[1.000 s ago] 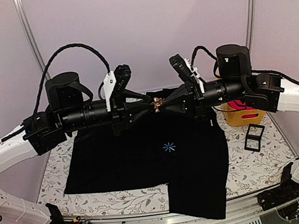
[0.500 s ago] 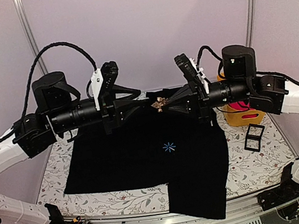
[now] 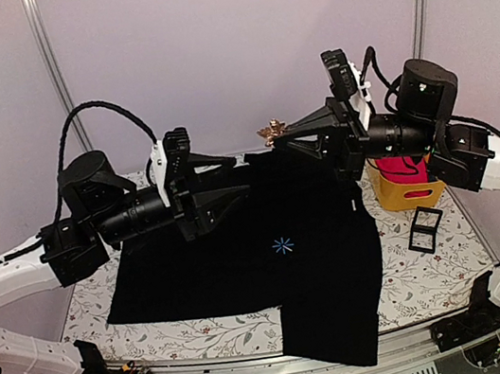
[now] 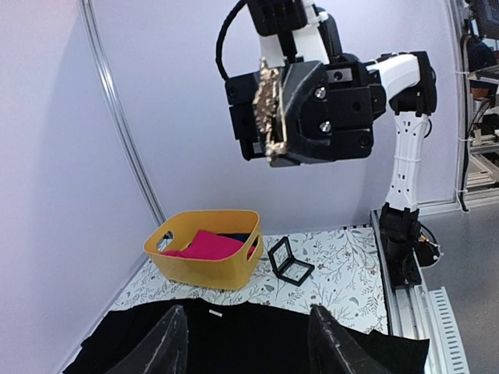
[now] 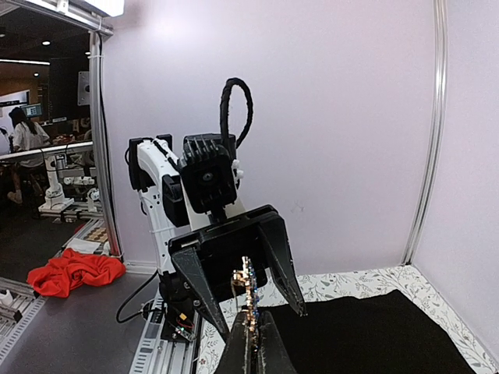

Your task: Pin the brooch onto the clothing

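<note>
The brooch (image 3: 270, 130) is a small pale gold ornament held in the air above the far edge of the clothing. My right gripper (image 3: 276, 137) is shut on it. In the right wrist view the brooch (image 5: 248, 292) stands up out of the closed right gripper (image 5: 253, 336). In the left wrist view the brooch (image 4: 269, 109) is seen nearly edge-on. The clothing (image 3: 242, 255) is a black shirt with a light-blue asterisk print (image 3: 283, 246), spread flat on the table. My left gripper (image 3: 241, 177) hovers open and empty to the left of the brooch, clear of it, over the shirt (image 4: 374, 351).
A yellow basket (image 3: 402, 190) holding a pink garment (image 4: 204, 245) stands at the back right. A small black square frame (image 3: 425, 228) lies open beside it on the floral tablecloth (image 3: 419, 279). A red cloth (image 5: 74, 270) lies on the floor beyond the table.
My left gripper has opened and drawn back to the left, away from the brooch. My right gripper has risen up and a little to the right, with the brooch still in it.
</note>
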`<state>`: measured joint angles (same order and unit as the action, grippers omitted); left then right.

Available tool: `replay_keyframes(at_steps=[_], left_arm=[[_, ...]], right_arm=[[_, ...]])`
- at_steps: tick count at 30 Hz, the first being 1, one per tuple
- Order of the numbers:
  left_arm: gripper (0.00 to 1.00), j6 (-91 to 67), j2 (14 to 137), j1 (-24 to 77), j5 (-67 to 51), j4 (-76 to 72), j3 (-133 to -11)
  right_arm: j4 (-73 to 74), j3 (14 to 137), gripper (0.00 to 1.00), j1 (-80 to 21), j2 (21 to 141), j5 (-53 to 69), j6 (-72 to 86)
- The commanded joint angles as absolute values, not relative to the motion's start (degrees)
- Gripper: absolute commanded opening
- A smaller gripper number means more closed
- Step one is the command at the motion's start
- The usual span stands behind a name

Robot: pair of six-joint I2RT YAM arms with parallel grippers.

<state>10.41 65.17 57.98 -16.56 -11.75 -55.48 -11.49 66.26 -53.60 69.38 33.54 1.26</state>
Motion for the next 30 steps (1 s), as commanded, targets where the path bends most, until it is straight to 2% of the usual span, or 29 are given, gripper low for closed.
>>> replay_keyframes(at_steps=[1,5,10,20,26,30], left_arm=[[0.54,9.9,64.6,60.2,-18.2,-22.5,-54.7],[0.53,9.4,62.7,60.2,-21.1,-22.0,-55.7],[0.39,6.3,64.9,60.2,-20.0,-20.9,-58.9],[0.38,4.2,70.1,61.1,-20.8,-19.2,-64.7],[0.27,6.0,71.1,61.5,-20.3,-15.6,-66.1],[0.10,5.7,72.1,61.6,-20.0,-14.4,-67.3]], right_arm=[[-14.1,66.1,0.00,-53.9,69.0,35.2,1.9],[-12.4,66.0,0.00,-53.9,69.4,36.2,0.7],[-12.3,65.8,0.00,-53.9,70.1,37.5,0.7],[-11.2,66.4,0.00,-53.9,71.2,37.5,0.6],[-10.9,66.4,0.00,-53.9,70.9,37.4,0.6],[-10.5,66.4,0.00,-53.9,71.0,37.4,0.7]])
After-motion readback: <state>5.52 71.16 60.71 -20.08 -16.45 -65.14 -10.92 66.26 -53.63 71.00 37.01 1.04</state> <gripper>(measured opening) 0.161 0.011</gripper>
